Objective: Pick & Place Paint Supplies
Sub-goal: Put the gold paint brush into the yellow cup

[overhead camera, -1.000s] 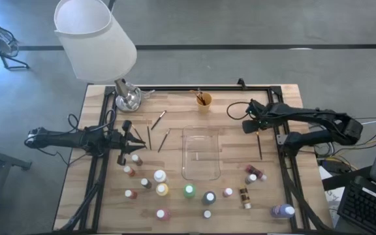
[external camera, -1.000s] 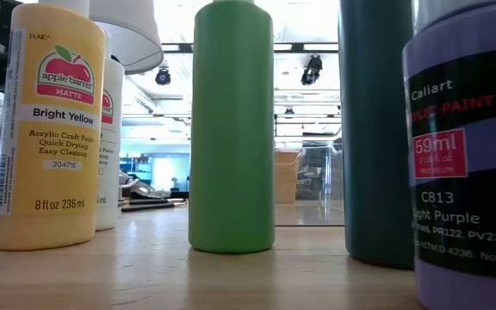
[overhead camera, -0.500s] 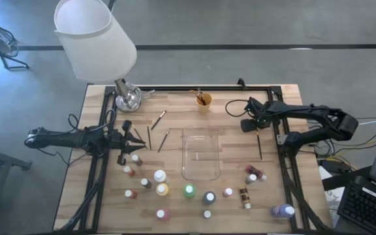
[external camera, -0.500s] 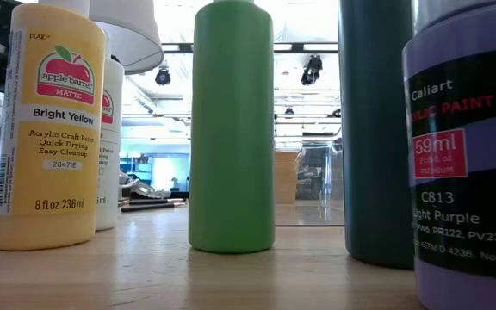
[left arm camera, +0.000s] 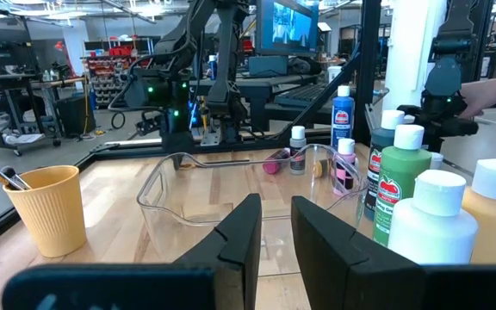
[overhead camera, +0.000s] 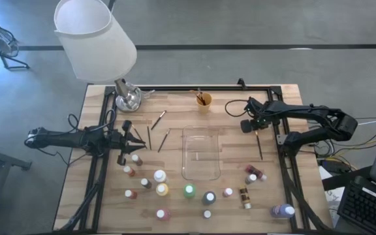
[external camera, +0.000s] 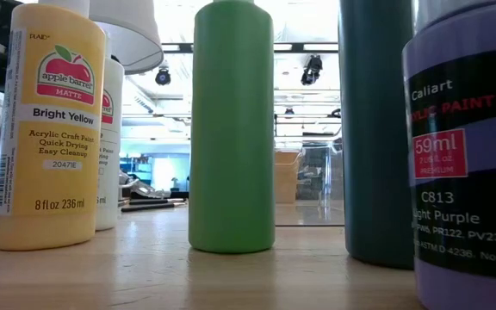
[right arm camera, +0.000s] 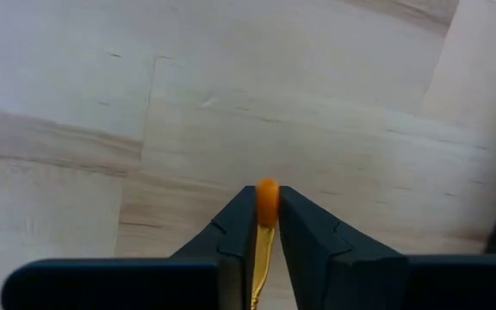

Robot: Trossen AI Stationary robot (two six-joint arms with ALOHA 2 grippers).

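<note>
Orange-tipped brush (right arm camera: 266, 194) is under your right tool (right arm camera: 265, 226), fingers closing on its far end, at the right side of the bench (overhead camera: 175, 108). Its handle (overhead camera: 260, 147) runs near-far, trailing toward you from the tool, w/ the near end apparently on the wood. Clear tray (overhead camera: 201, 153) lies left of the brush, mid-bench; orange cup (overhead camera: 203, 100) sits straight behind it, at the far side. Right arm is the nearer one, so I'd judge lift, then carry left. Left tool (left arm camera: 272, 228) waits at bench's left edge, fingers nearly together, holding nothing, beside the bottles (overhead camera: 161, 189).
</note>
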